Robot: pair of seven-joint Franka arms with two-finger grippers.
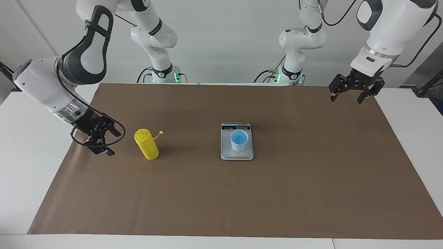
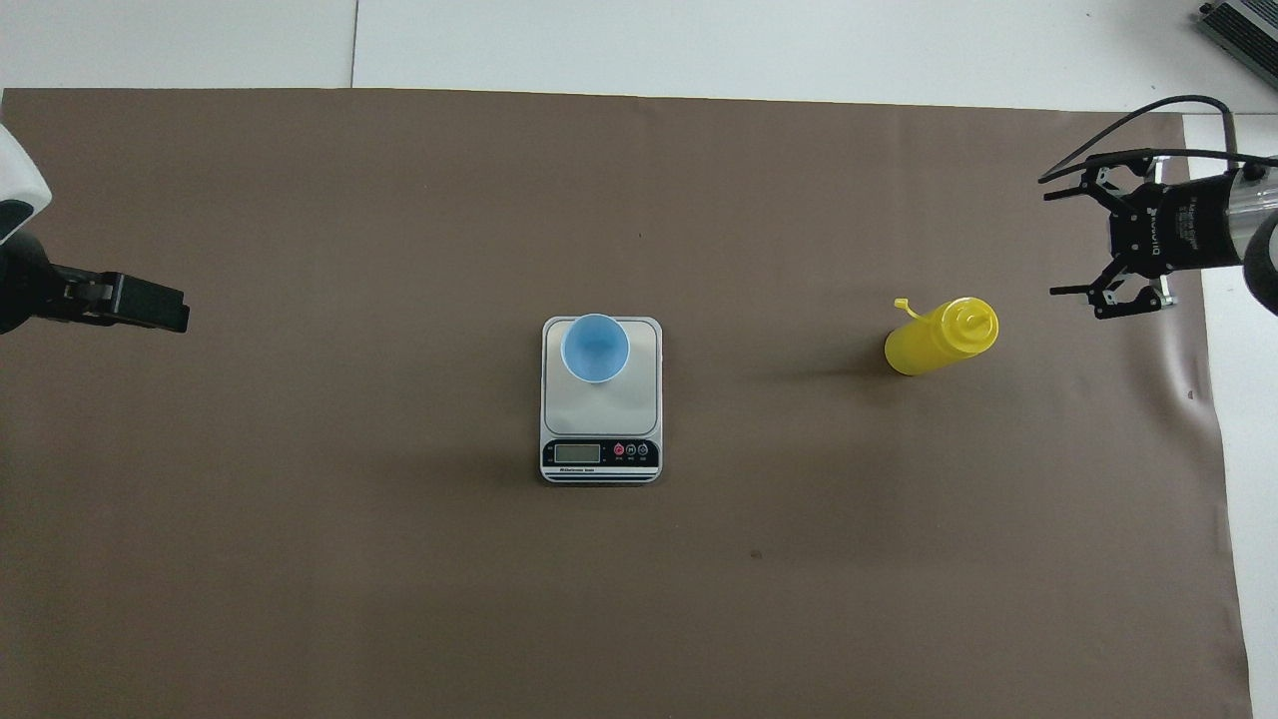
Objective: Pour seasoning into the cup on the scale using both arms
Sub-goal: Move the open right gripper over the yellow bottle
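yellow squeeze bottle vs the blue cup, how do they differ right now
The yellow squeeze bottle is taller and cylindrical with a ribbed nozzle top; the light-blue cup is shorter, tapered and open-topped. The bottle stands on the brown paper toward the right arm's end of the table, while the cup stands on the kitchen scale at mid-table. The open right gripper is well above the table near the bottle; no gripper is near the cup. Both stand upright, unheld.

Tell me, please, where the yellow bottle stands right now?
The yellow bottle stands upright on the brown mat, toward the right arm's end, well apart from the scale.
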